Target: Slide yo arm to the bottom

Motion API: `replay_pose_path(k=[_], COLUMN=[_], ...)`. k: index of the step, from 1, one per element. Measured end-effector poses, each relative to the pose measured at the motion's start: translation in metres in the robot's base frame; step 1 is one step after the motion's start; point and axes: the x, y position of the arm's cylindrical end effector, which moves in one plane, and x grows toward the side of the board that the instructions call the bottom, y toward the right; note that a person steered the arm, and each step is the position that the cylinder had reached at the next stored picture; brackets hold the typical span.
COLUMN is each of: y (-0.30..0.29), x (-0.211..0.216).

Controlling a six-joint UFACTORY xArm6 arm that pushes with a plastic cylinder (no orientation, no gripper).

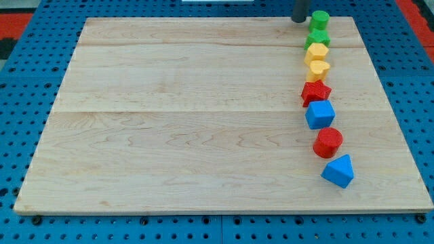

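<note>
My tip (299, 20) is at the view's top edge, just left of the green cylinder (319, 19). Below that cylinder a column of blocks runs down the board's right side: a second green block (317, 36), a yellow hexagonal block (317, 51), a yellow heart-like block (317, 68), a red star block (315, 91), a blue cube (320, 114), a red cylinder (328, 141) and a blue wedge (338, 171). The rod's upper part is cut off by the frame.
The blocks sit on a pale wooden board (183, 115). The board lies on a blue perforated base (20, 102). Red areas show at the view's top corners (13, 17).
</note>
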Motion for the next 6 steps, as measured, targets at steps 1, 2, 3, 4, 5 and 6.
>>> replay_pose_path(k=[1, 2, 3, 4, 5, 6], y=[0.001, -0.037, -0.094, -0.103, -0.085, -0.079], x=[-0.001, 0.039, 0.166, 0.314, 0.425, 0.427])
